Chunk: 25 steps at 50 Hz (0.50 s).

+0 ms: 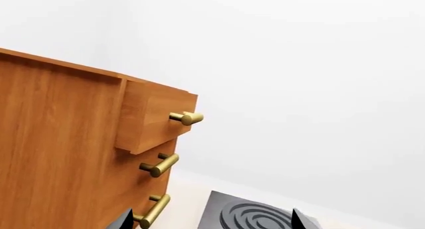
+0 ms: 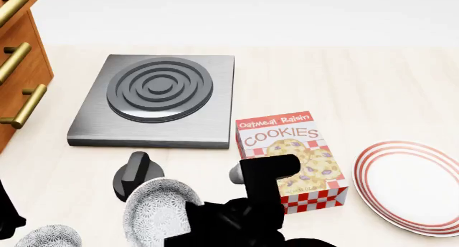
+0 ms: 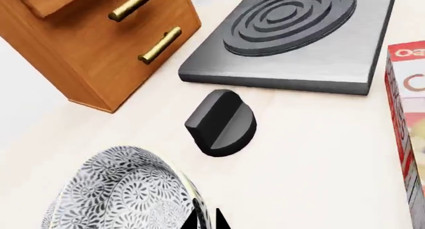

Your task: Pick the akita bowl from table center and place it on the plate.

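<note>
Head view, left to right: wooden drawer unit (image 2: 18, 70) with brass handles at the far left edge. Left gripper (image 1: 209, 220) sits off the bottom-left; only two dark fingertips show in the left wrist view, aimed at the cabinet and hob, so can't tell if it's spread or clenched. Second patterned bowl (image 2: 49, 236) at the bottom-left corner. Grey hob (image 2: 154, 99) behind, black knob (image 2: 136, 174) in front of it. Akita bowl (image 2: 159, 212) just right of the knob, tilted, rim gripped by the right gripper (image 3: 207, 220), jaws clenched on the rim. Cookie box (image 2: 291, 158) right of that arm. Plate (image 2: 412, 185) at the far right, bare, well apart from the bowl.
</note>
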### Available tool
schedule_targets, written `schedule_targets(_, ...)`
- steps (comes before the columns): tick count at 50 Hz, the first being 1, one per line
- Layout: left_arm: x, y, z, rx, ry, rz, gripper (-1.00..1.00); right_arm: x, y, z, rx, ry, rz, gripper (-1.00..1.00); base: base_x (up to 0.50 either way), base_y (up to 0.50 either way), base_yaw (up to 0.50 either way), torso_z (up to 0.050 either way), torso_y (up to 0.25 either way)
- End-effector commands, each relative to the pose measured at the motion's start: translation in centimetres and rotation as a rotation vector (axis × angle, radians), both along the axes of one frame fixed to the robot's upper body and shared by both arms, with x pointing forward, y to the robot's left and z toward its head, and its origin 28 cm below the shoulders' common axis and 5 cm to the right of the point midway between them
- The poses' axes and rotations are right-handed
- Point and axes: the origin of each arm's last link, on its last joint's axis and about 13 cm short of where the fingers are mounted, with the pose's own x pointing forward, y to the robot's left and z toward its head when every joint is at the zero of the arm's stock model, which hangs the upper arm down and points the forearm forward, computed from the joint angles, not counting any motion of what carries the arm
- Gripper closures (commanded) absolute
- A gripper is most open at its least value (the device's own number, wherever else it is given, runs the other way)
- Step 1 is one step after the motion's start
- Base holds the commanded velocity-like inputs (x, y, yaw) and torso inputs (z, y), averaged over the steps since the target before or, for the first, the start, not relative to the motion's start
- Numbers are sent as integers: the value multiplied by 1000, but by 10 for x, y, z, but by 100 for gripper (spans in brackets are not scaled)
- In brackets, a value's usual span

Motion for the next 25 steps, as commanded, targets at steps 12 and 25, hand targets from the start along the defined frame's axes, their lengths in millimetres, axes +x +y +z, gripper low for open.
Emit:
schedule_targets(12, -4, -3, 4, 0, -13, -18, -100, -41, -62, 92, -42, -469, -281, 100, 0, 0, 0, 0, 0)
schedule_targets(25, -2, -2, 5, -1, -12, -17, -100, -51, -92, 122, -63, -576, -443, 100, 0, 0, 0, 0, 1)
